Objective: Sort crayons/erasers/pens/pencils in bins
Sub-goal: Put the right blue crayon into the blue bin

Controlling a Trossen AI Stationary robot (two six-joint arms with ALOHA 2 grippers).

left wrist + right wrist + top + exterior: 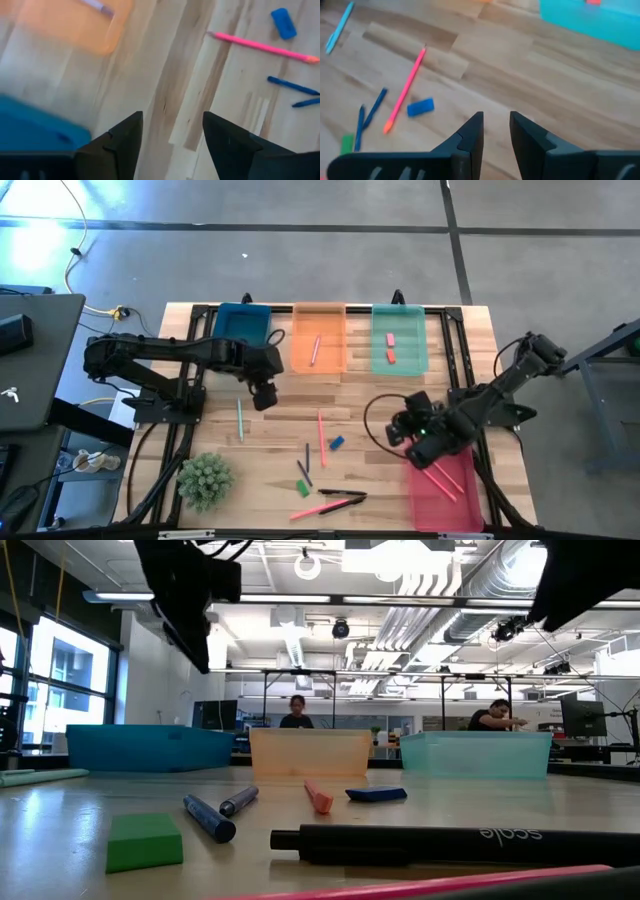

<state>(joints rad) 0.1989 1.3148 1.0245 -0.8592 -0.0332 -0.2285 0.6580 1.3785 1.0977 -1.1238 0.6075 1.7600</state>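
Hovering above the table (400, 395) just in front of the blue bin (241, 323), the left gripper (263, 395) stands with its fingers (122, 145) parted and nothing between them. The right gripper (412, 442) hangs near the right edge, above the far end of the red-pink bin (445, 485); a narrow gap shows between its fingers (470, 137), and they hold nothing. Along the far edge stand the blue bin, the orange bin (319, 338) with a thin stick inside, and the green bin (398, 338), which holds two red-orange erasers (390, 347). The red-pink bin, at the near right corner, contains pink sticks. On the open table, the blue eraser (336, 443) lies beside a long pink stick (321, 436) near the middle; the green eraser (301, 487) lies toward the near edge, close to a dark pen (341, 493). A pale green stick (240, 420) lies left of centre, and a small green plant (205, 479) stands at the near left corner.
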